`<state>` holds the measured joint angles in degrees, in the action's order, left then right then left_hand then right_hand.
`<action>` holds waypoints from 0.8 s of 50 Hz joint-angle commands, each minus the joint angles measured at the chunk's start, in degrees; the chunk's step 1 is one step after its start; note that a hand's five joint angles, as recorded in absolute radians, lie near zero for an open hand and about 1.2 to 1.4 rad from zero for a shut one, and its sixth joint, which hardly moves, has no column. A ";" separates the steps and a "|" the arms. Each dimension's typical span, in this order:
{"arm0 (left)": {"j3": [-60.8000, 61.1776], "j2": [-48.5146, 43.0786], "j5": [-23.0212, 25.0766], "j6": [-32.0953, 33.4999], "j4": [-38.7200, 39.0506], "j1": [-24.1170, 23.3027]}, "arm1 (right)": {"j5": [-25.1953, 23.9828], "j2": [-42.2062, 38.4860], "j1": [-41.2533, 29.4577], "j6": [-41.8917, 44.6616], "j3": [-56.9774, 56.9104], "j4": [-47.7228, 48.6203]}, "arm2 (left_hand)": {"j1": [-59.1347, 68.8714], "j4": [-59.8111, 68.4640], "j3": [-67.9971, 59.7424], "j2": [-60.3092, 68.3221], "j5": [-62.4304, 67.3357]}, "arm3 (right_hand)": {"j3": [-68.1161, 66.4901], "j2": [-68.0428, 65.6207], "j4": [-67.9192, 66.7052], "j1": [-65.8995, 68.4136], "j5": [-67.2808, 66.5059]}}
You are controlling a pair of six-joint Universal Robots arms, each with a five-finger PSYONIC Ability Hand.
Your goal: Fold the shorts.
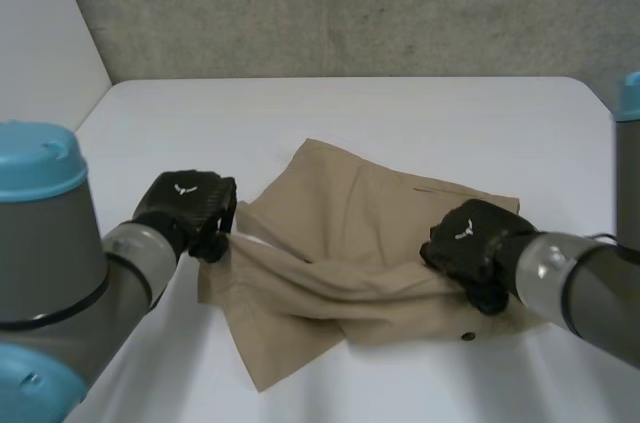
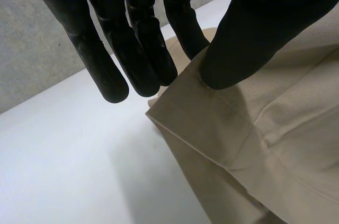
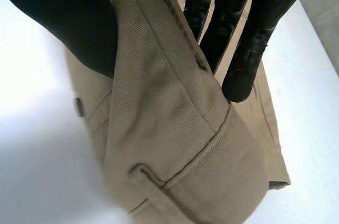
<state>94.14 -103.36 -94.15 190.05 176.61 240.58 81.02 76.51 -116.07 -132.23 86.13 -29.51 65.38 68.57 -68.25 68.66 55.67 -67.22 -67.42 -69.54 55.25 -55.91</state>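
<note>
Shorts (image 1: 350, 243), tan, on the surface (image 1: 400, 113): nearest us a flap, then the raised fold running crosswise, which we pinch at the hem with the left robot hand (image 1: 188, 205) and at the waistband with the right robot hand (image 1: 468, 243), remainder beyond.

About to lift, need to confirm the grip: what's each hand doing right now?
Left hand: shut, pinching the shorts at a hem corner.
Right hand: shut, pinching the shorts at the waistband.

Grey arms (image 1: 140, 253) w/ light-blue caps (image 1: 35, 158), black left hand (image 1: 185, 201), black right hand (image 1: 468, 240), white logo (image 1: 183, 188) on ea.
</note>
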 commanded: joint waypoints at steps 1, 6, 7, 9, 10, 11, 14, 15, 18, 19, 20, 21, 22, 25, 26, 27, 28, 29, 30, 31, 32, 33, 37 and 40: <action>-12.03 -8.60 -0.68 3.22 3.74 0.06 | 4.49 -10.32 0.24 -0.31 -11.41 7.35 | 14.62 11.43 -11.75 11.34 14.33 | -12.78 -12.58 -10.46 24.75 -14.09; -30.11 -11.86 -3.48 5.68 11.45 0.24 | 9.05 -12.00 -0.03 -2.24 -23.44 25.40 | 14.62 11.43 -11.75 11.34 14.33 | -12.78 -12.58 -10.46 24.75 -14.09; -32.25 -11.78 -4.11 5.51 13.22 0.24 | 9.41 -11.56 -0.12 -2.77 -24.42 29.47 | 14.62 11.43 -11.75 11.34 14.33 | -12.78 -12.58 -10.46 24.75 -14.09; -35.59 -11.77 -4.99 5.51 17.35 -0.02 | 9.94 -10.16 -0.29 -3.91 -24.96 38.34 | 14.62 11.43 -11.75 11.34 14.33 | -12.78 -12.58 -10.46 24.75 -14.09; -36.74 -10.99 -5.08 6.12 22.42 -0.72 | 10.12 -7.98 -0.21 -5.13 -24.18 47.17 | 14.62 11.43 -11.75 11.34 14.33 | -12.78 -12.58 -10.46 24.75 -14.09; -36.75 -9.77 -5.08 6.13 25.25 -0.90 | 10.29 -6.65 -0.29 -5.84 -23.39 51.61 | 14.62 11.43 -11.75 11.34 14.33 | -12.78 -12.58 -10.46 24.75 -14.09; -34.92 -1.45 -5.69 5.78 34.99 -0.82 | 10.38 -1.65 -0.21 -7.34 -19.79 63.91 | 14.62 11.43 -11.75 11.34 14.33 | -12.78 -12.58 -10.46 24.75 -14.09; -33.69 0.42 -5.69 5.69 37.04 -0.82 | 10.30 -0.76 -0.21 -7.52 -19.17 65.35 | 14.62 11.43 -11.75 11.34 14.33 | -12.78 -12.58 -10.46 24.75 -14.09; -27.99 4.38 -5.78 5.77 42.92 -0.29 | 10.21 0.04 -0.12 -7.96 -18.28 65.64 | 14.62 11.43 -11.75 11.34 14.33 | -12.78 -12.58 -10.46 24.75 -14.09; -26.74 4.83 -5.69 5.95 43.82 -0.38 | 10.12 0.04 -0.20 -8.04 -18.11 64.94 | 14.62 11.43 -11.75 11.34 14.33 | -12.78 -12.58 -10.46 24.75 -14.09; -25.43 5.10 -5.61 5.95 44.52 -0.64 | 9.95 -0.13 -0.29 -7.96 -17.76 64.32 | 14.62 11.43 -11.75 11.34 14.33 | -12.78 -12.58 -10.46 24.75 -14.09; -24.28 5.10 -5.52 5.95 45.05 -0.90 | 9.77 -0.31 -0.38 -7.96 -17.41 63.18 | 14.62 11.43 -11.75 11.34 14.33 | -12.78 -12.58 -10.46 24.75 -14.09; -21.83 5.10 -5.34 5.95 45.14 -0.90 | 9.77 -0.74 -0.64 -7.87 -16.88 60.65 | 14.62 11.43 -11.75 11.34 14.33 | -12.78 -12.58 -10.46 24.75 -14.09; -17.69 5.10 -5.17 5.95 44.27 -0.82 | 9.59 -2.50 -0.82 -7.96 -15.91 55.81 | 14.62 11.43 -11.75 11.34 14.33 | -12.78 -12.58 -10.46 24.75 -14.09; -14.98 5.01 -4.99 6.04 43.48 -0.82 | 9.42 -3.64 -0.99 -7.96 -14.78 52.92 | 14.62 11.43 -11.75 11.34 14.33 | -12.78 -12.58 -10.46 24.75 -14.09; -13.48 4.84 -4.90 5.95 43.21 -0.73 | 9.42 -4.17 -1.00 -7.96 -14.24 51.76 | 14.62 11.43 -11.75 11.34 14.33 | -12.78 -12.58 -10.46 24.75 -14.09; -12.07 4.66 -4.82 5.95 42.95 -0.73 | 9.42 -4.70 -1.08 -7.96 -13.63 50.88 | 14.62 11.43 -11.75 11.34 14.33 | -12.78 -12.58 -10.46 24.75 -14.09; -10.57 4.49 -4.73 5.86 42.86 -0.64 | 9.33 -5.49 -1.08 -8.04 -12.14 49.39 | 14.62 11.43 -11.75 11.34 14.33 | -12.78 -12.58 -10.46 24.75 -14.09; -7.51 4.05 -4.64 5.78 42.86 -0.64 | 9.33 -6.02 -1.08 -8.22 -11.09 48.94 | 14.62 11.43 -11.75 11.34 14.33 | -12.78 -12.58 -10.46 24.75 -14.09; -6.00 3.78 -4.64 5.77 42.86 -0.73 | 9.24 -6.37 -1.17 -8.31 -10.38 48.85 | 14.62 11.43 -11.75 11.34 14.33 | -12.78 -12.58 -10.46 24.75 -14.09; -4.51 3.26 -4.55 5.77 42.86 -0.73 | 9.07 -6.81 -1.17 -8.48 -9.41 48.85 | 14.62 11.43 -11.75 11.34 14.33 | -12.78 -12.58 -10.46 24.75 -14.09; -1.88 1.60 -4.64 5.86 42.77 -0.82 | 8.46 -7.94 -1.26 -8.75 -7.58 48.85 | 14.62 11.43 -11.75 11.34 14.33 | -12.78 -12.58 -10.46 24.75 -14.09; 3.05 -4.72 -4.90 6.04 42.07 -0.82 | 5.39 -12.07 -1.26 -9.71 -4.15 48.85 | 14.62 11.43 -11.75 11.34 14.33 | -12.78 -12.58 -10.46 24.75 -14.09; 4.90 -8.60 -4.99 5.95 40.58 -0.99 | 3.62 -15.59 -1.26 -10.42 -2.82 48.76 | 14.62 11.43 -11.75 11.34 14.33 | -12.78 -12.58 -10.46 24.75 -14.09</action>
<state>93.89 -103.92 -98.85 195.99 219.03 239.79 88.37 66.96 -117.33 -141.26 79.45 18.81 65.38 68.60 -68.32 68.77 55.67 -67.72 -67.42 -69.54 55.25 -56.32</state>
